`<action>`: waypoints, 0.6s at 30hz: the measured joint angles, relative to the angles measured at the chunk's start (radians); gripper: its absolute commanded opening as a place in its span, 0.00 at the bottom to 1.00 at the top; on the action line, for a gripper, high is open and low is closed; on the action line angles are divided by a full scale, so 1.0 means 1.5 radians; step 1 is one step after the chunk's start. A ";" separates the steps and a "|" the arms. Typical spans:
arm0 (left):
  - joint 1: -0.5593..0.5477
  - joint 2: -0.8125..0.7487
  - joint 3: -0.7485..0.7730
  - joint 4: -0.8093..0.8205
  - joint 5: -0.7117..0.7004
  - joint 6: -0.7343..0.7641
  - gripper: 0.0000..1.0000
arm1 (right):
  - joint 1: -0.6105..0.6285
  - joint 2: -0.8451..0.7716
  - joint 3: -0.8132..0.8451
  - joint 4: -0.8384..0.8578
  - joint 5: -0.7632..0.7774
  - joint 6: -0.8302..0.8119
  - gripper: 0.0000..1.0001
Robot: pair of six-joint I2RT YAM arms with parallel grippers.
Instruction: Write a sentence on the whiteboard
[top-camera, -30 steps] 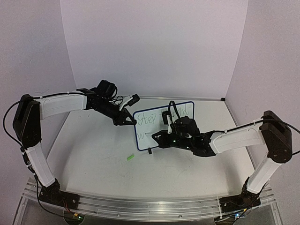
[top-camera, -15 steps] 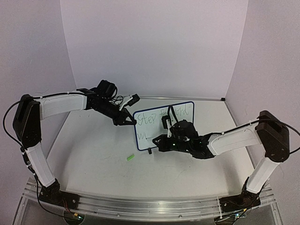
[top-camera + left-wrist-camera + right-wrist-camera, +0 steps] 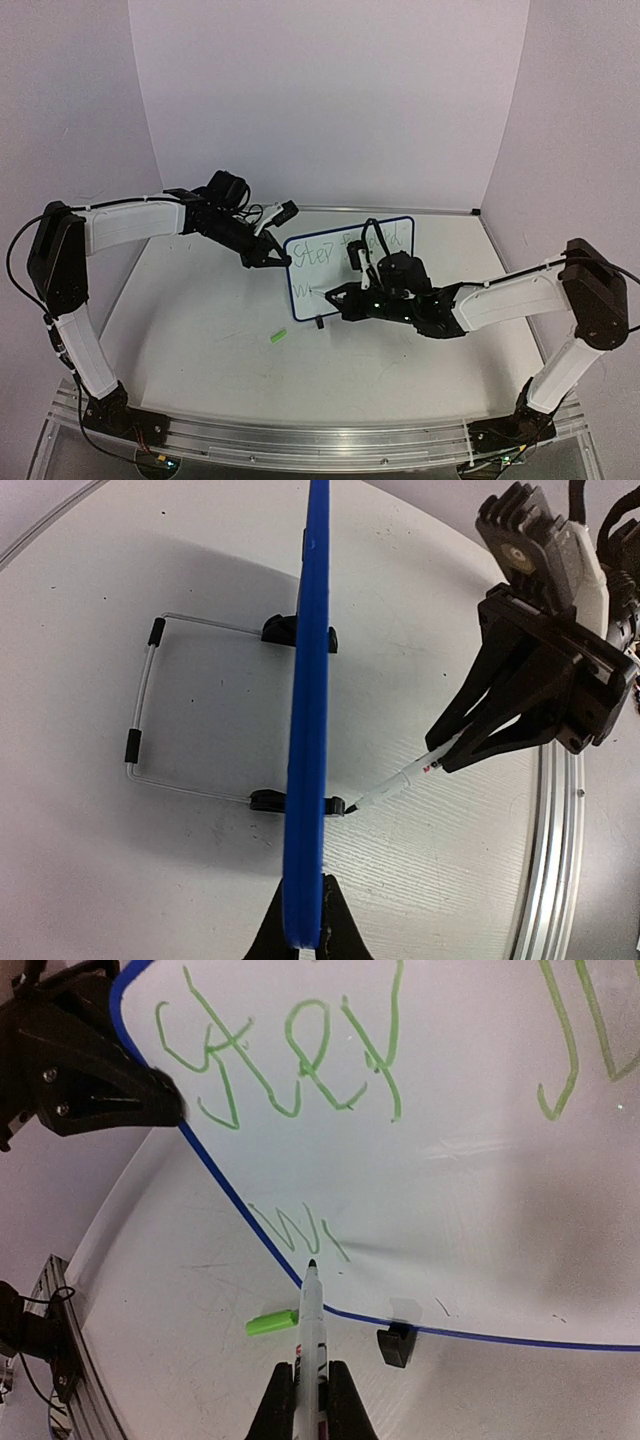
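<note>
The whiteboard (image 3: 318, 262) stands mid-frame in the top view, a wall across the surface (image 3: 200, 300). The left hand (image 3: 279, 261) pinches its left edge. The right hand (image 3: 332, 294), closed on a marker (image 3: 312, 1325), crowds its lower-left face. Behind it sprawls the wire stand (image 3: 132, 746). At lower left the surface lies open, bar a green cap (image 3: 278, 337).

the whiteboard (image 3: 470, 1190) is white with a blue frame; its lettering (image 3: 290, 1060) is green, like the marker cap (image 3: 270, 1322).
</note>
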 measured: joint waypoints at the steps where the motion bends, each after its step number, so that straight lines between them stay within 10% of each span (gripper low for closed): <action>1: 0.000 0.000 0.000 0.000 0.000 0.000 0.00 | 0.000 -0.004 0.000 0.002 0.000 0.000 0.00; 18: 0.000 0.000 0.000 0.000 0.000 0.000 0.00 | 0.000 -0.009 0.011 0.017 0.022 -0.002 0.00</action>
